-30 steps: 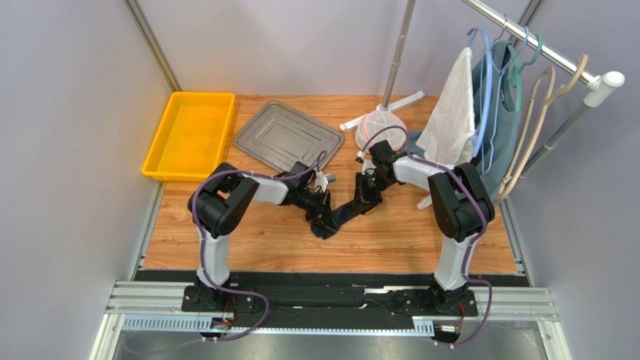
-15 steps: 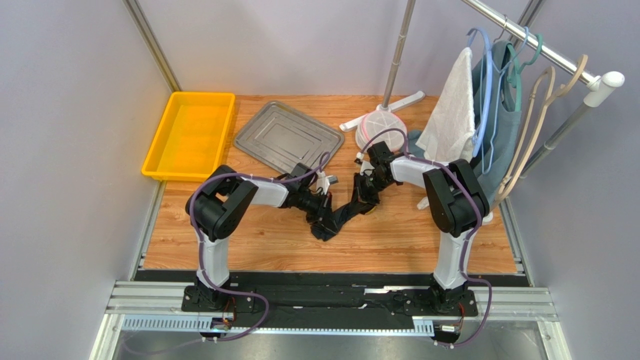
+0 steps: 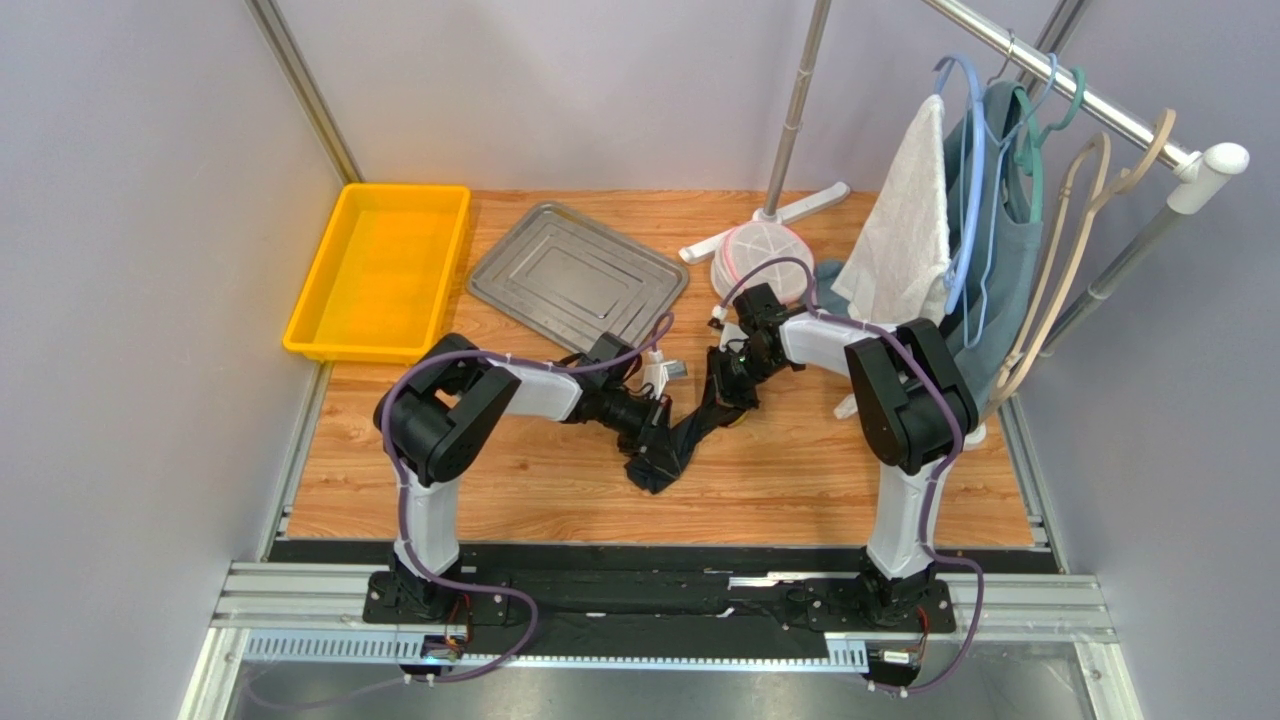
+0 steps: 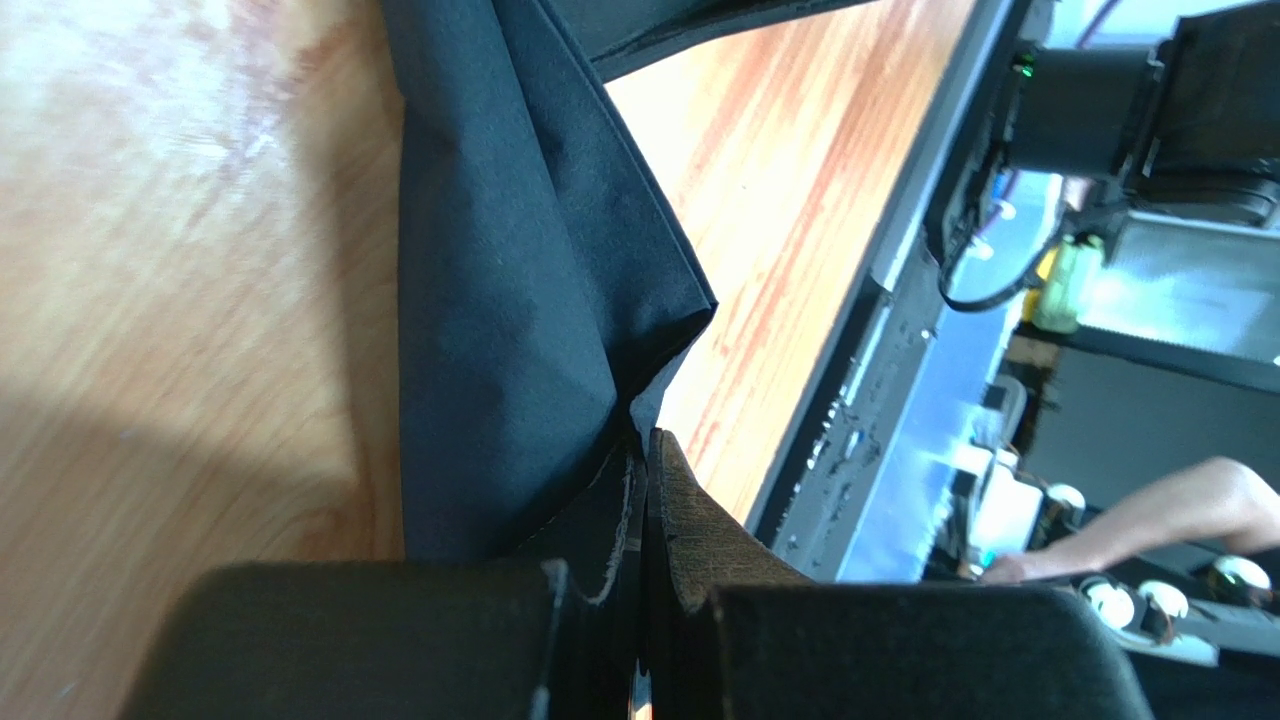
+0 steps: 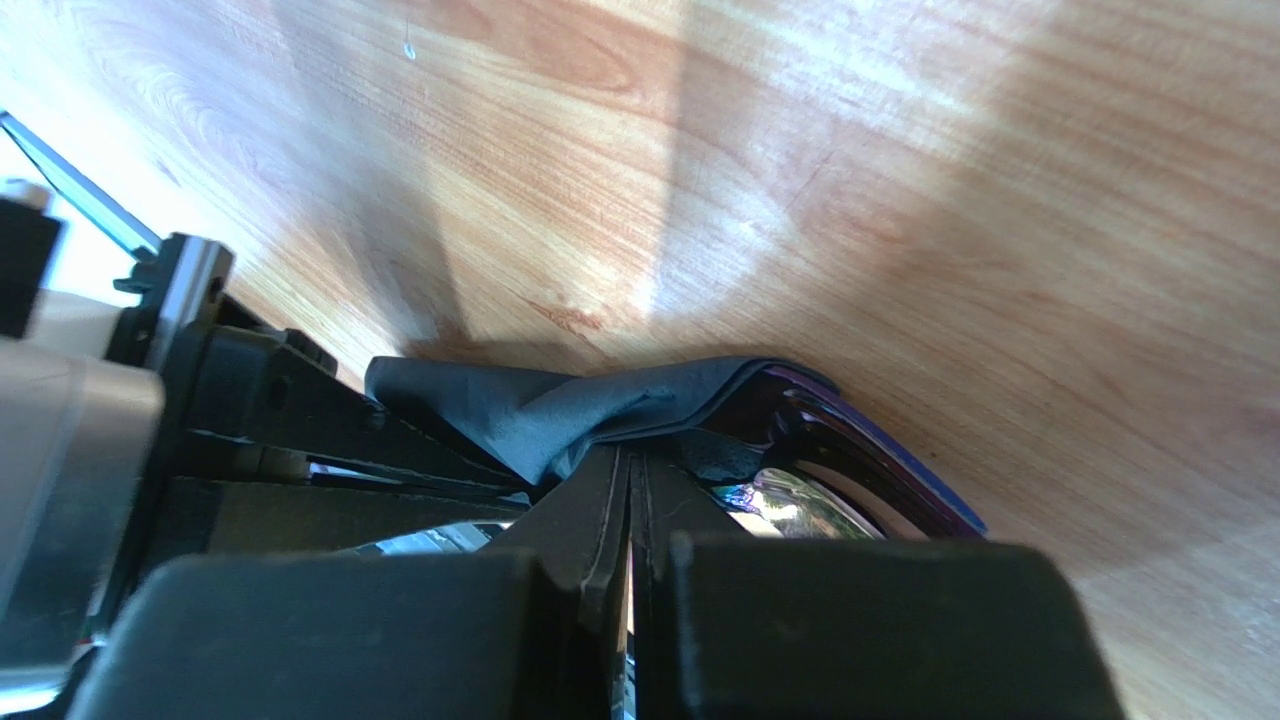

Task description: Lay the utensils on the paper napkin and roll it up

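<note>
The black paper napkin (image 3: pixel 688 438) lies on the wooden table as a dark narrow fold running diagonally between both grippers. My left gripper (image 3: pixel 657 446) is shut on its lower end; the left wrist view shows the napkin (image 4: pixel 519 300) pinched between my left fingertips (image 4: pixel 648 450). My right gripper (image 3: pixel 732 386) is shut on the upper end, with the napkin's edge (image 5: pixel 571 408) at my right fingertips (image 5: pixel 627 465). The spoon's shiny bowl (image 5: pixel 789 503) and the purple fork (image 5: pixel 902 473) show under the fold there. The handles are hidden inside the napkin.
A grey metal tray (image 3: pixel 576 276) and a yellow bin (image 3: pixel 380 270) sit at the back left. A white stand base (image 3: pixel 759 248), a pole, a white towel (image 3: pixel 906 225) and hangers on a rail stand at the back right.
My left gripper has shifted slightly toward the near edge with the napkin's lower end. The right gripper has barely moved.
</note>
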You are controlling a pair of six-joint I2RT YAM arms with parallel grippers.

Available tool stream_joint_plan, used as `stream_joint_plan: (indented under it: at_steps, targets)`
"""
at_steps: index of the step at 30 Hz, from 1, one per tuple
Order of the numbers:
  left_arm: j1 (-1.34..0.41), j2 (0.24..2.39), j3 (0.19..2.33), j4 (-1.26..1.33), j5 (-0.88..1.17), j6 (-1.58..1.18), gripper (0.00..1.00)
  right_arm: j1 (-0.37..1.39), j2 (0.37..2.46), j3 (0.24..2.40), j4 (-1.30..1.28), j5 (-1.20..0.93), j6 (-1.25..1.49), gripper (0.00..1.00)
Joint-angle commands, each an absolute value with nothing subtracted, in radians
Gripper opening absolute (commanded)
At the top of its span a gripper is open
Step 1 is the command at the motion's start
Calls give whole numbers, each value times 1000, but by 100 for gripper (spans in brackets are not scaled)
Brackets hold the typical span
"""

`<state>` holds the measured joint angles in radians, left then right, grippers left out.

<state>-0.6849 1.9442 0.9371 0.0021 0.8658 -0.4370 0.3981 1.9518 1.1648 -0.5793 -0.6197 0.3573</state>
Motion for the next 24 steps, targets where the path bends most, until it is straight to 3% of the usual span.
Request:
stream_joint_plan:
  at_steps: [1,11,18,24]
  targets:
    - [-695,2022,923,-66,862,-382,0,403,1956,1181,-609,-506,275,0]
    - [-673,2085,962,-133,802,-370,1,388,1787,1302,-844,-627,103,8]
    - [-673,2083,971,-158,758,-354,2,397,1831,1336,-778,-641,205,12]
    - [-673,2065,971,-163,738,-348,6,426,1894,1319,-724,-609,278,9]
